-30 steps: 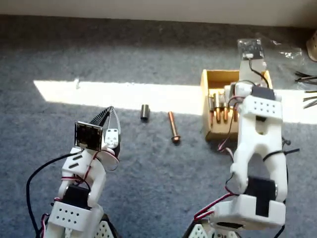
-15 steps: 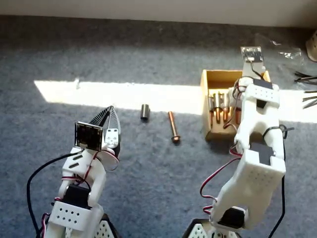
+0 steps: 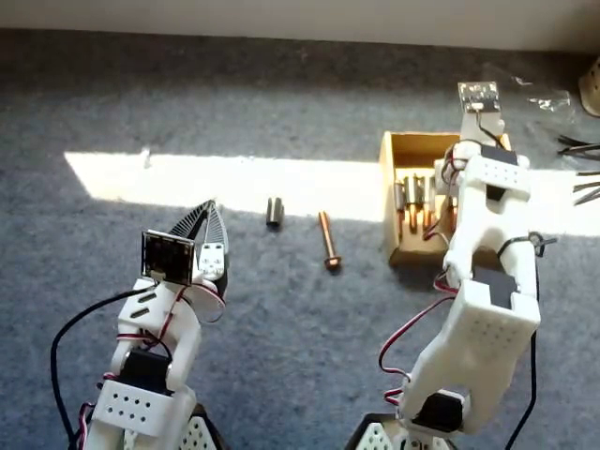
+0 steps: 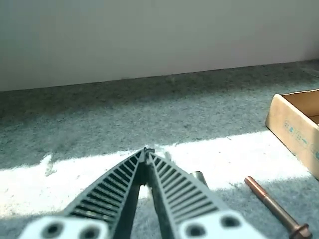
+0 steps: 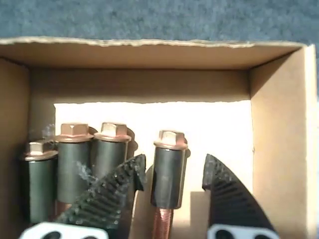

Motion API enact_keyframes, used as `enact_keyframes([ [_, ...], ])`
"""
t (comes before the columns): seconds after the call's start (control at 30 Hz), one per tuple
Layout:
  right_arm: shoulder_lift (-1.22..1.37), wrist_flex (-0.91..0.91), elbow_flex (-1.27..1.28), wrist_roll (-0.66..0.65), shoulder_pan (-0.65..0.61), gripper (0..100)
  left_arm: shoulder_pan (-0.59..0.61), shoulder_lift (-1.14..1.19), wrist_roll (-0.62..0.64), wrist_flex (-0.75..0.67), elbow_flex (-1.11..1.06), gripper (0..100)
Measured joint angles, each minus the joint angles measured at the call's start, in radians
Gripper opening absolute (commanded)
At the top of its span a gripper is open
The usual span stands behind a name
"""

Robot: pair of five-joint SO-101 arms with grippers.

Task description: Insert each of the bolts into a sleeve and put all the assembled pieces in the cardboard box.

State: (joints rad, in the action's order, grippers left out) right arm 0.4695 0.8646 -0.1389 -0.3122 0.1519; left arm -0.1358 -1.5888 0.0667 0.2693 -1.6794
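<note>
Over grey carpet (image 3: pixel 281 112) my right gripper (image 5: pixel 173 164) stood wide astride an assembled piece (image 5: pixel 168 184) in the cardboard box (image 5: pixel 149 55) — letting go, I judged — left gripper (image 4: pixel 146 152) pinched closed, idle.

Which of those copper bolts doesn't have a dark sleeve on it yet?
The bolt lying alone on the carpet, beside the loose sleeve; those in the cardboard box all wear sleeves.

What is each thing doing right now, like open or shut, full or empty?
left end effector: shut, empty.
right end effector: open, over the box.
cardboard box: open, four assembled pieces inside.
bolt: lying loose on the carpet, no sleeve on it.
sleeve: empty, apart from the bolt.
</note>
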Motion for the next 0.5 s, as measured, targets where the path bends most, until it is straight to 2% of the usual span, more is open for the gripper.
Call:
enact_keyframes([
  [0.27,0.0,0.006,0.0,0.0,0.0,22.9,0.0,0.0,0.0,0.0,0.0,1],
  [0.5,-0.147,0.143,0.0,0.0,-0.017,22.8,0.0,0.0,0.0,0.0,0.0,1],
])
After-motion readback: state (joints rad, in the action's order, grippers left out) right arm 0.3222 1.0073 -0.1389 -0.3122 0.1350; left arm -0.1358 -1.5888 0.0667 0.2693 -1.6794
